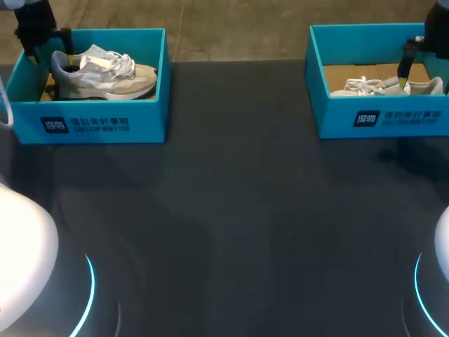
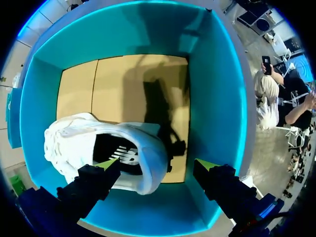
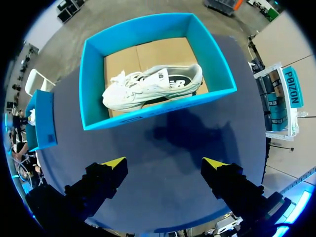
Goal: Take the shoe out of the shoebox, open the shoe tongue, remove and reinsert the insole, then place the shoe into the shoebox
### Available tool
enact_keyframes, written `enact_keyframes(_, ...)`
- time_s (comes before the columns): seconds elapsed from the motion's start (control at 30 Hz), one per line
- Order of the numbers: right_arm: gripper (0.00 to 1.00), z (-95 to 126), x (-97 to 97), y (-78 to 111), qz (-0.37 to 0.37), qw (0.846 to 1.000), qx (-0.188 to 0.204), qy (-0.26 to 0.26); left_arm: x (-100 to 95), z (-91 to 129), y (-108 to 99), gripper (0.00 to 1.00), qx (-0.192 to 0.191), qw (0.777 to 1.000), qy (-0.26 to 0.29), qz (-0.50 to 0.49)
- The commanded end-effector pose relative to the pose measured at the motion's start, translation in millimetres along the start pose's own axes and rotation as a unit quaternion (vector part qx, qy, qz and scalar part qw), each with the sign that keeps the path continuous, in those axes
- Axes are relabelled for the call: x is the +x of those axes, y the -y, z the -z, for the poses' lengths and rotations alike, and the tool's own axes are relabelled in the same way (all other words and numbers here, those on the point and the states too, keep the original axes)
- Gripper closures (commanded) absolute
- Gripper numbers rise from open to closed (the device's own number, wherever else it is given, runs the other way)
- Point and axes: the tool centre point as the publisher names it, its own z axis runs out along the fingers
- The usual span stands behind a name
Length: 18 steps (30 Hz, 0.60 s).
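A white and beige shoe (image 1: 105,74) lies in the left blue shoebox (image 1: 105,121). My left gripper (image 1: 50,50) is down inside this box at the shoe's heel end. In the left wrist view the left gripper (image 2: 157,165) is open: one tip hangs over the shoe's (image 2: 74,143) dark opening, the other beside the heel, over the box (image 2: 217,98) floor. A second white shoe (image 1: 386,87) lies in the right shoebox (image 1: 382,116). My right gripper (image 3: 165,162) is open and empty, high over the dark table, with that shoe (image 3: 148,86) and box (image 3: 158,109) ahead of it.
The dark table (image 1: 231,225) stretches between and in front of the two boxes. Both boxes stand near the table's far edge, lids off, with brown cardboard floors. The left box (image 3: 42,118) shows off to one side in the right wrist view.
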Motion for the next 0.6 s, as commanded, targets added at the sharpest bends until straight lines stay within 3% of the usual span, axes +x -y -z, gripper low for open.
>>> enact_keyframes(0.03, 0.0, -0.3, 0.4, -0.3, 0.0, 1.0, 0.0, 0.0, -1.8, -9.1, -8.0, 0.0, 0.011, 1.0, -0.005, 0.001)
enact_keyframes(0.6, 0.0, -0.3, 0.4, -0.3, 0.0, 1.0, 0.0, 0.0, 2.4, -40.9, -8.0, 0.02, 0.018, 1.0, -0.013, -0.005)
